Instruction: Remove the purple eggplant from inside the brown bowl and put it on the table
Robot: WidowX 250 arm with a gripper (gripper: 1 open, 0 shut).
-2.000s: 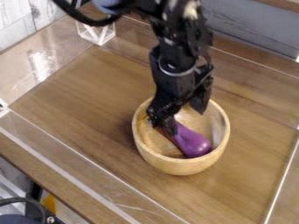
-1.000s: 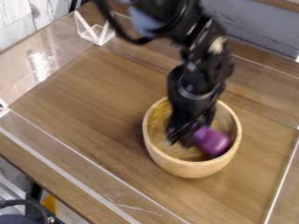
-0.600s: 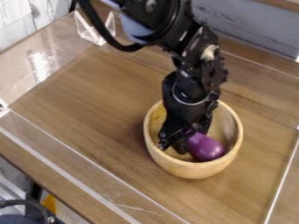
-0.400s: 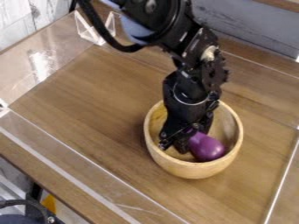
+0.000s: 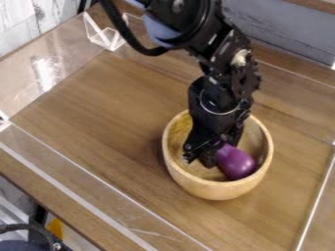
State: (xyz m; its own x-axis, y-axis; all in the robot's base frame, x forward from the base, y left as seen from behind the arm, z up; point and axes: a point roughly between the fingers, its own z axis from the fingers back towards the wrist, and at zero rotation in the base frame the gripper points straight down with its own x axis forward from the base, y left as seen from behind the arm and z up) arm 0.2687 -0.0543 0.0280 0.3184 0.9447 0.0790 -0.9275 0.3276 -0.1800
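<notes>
The brown bowl [image 5: 197,181] sits on the table [image 5: 105,127], right of centre. My gripper [image 5: 210,152] points steeply down into it, with its dark fingers [image 5: 195,151] low inside the bowl. The purple eggplant [image 5: 237,163] lies in the bowl with its bulbous end showing to the right of the fingers. Its narrow end is hidden between them. The fingers look closed around that narrow end, and the eggplant is still inside the bowl.
Clear plastic walls [image 5: 78,211] run along the table's front and left edges. A small clear stand [image 5: 108,37] sits at the back left. My arm [image 5: 177,25] reaches in from the top. Bare wood lies to the left of the bowl and in front of it.
The hand has stayed down in the bowl while the wrist rolled a little. The eggplant turned with it, and now only its bulbous end shows. The bowl has slid slightly right since the earliest frame.
</notes>
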